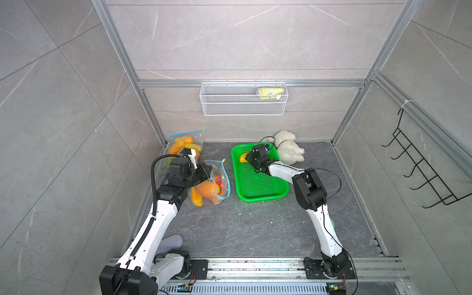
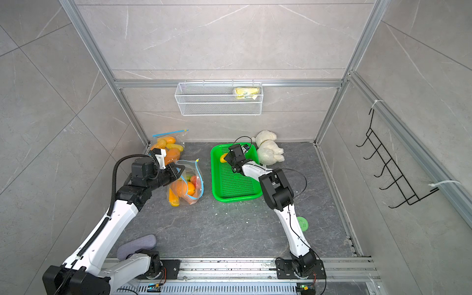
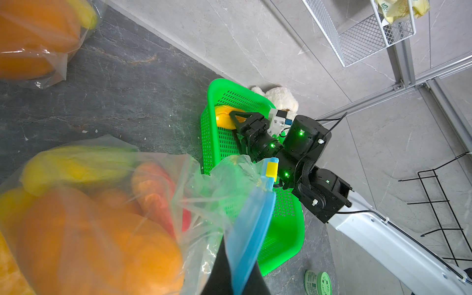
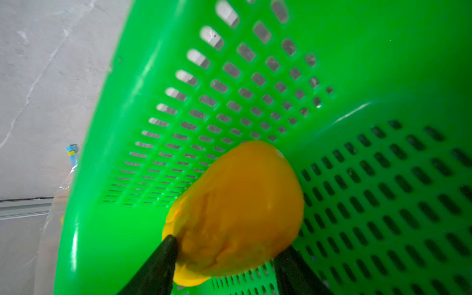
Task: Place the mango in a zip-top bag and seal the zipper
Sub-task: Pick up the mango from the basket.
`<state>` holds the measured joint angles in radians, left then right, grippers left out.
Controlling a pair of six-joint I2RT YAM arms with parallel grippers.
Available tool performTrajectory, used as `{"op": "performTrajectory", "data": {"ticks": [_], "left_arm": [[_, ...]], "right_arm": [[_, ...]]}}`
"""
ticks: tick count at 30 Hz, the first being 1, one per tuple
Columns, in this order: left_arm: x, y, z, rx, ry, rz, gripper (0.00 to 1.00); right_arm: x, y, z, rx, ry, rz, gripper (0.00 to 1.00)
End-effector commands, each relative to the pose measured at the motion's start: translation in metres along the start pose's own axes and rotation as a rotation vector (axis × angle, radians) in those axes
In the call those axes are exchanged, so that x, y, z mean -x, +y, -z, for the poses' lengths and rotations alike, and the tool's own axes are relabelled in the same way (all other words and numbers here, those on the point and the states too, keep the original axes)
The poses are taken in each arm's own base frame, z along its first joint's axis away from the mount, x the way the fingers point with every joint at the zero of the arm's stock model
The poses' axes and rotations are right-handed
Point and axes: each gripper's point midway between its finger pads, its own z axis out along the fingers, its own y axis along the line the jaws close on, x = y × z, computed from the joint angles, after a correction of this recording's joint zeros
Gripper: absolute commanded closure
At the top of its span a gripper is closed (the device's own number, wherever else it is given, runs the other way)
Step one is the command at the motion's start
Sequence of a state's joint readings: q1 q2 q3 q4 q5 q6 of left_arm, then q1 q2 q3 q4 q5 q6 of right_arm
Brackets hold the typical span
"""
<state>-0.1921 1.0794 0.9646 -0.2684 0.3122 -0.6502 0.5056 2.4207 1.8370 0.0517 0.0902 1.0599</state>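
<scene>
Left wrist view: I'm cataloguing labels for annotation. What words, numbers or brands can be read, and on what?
Green round disc: pale printed marks, too blurred to read.
Yellow packet in the wire basket: green print, too small to read.
No other text shows.

Grey tiled walls (image 1: pixel 242 38); dark stone floor (image 1: pixel 242 229).

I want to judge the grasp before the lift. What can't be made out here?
- The right gripper on the mango: its wrist covers the tips in both top views; the right wrist view's bottom edge cuts the fingers, so firm contact is unclear.
- The left gripper: the bag's zipper strip and the left wrist view's bottom edge hide most of it.
- The packet in the wire basket: too small in the top views to identify.
</scene>
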Motion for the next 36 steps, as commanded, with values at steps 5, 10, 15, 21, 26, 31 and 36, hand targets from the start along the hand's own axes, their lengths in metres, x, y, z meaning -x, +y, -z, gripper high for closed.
{"op": "performTrajectory", "data": {"ticks": [5,10,15,21,26,31,36], "left_arm": [[0.014,-0.012,0.011,-0.008,-0.039,-0.041,1.00],[0.014,-0.011,0.012,-0.006,-0.046,-0.037,1.00],[0.013,-0.011,0.010,-0.010,-0.041,-0.036,1.00],[0.013,-0.011,0.009,-0.011,-0.040,-0.034,1.00],[0.014,-0.012,0.012,-0.011,-0.044,-0.038,1.00],[0.015,-0.018,0.007,-0.045,-0.042,-0.023,1.00],[0.015,-0.020,-0.006,-0.072,-0.009,0.015,1.00]], "right_arm": [[0.004,0.002,-0.011,0.131,-0.043,0.007,0.64],[0.013,0.015,0.005,0.214,-0.082,0.026,0.70],[0.018,0.021,0.029,0.214,-0.087,0.101,0.71],[0.024,0.012,0.059,0.185,-0.092,0.131,0.72],[0.018,0.015,0.088,0.216,-0.061,0.195,0.70],[0.021,0.023,0.131,0.264,-0.069,0.261,0.71],[0.021,0.052,0.176,0.395,-0.080,0.319,0.73]]}}
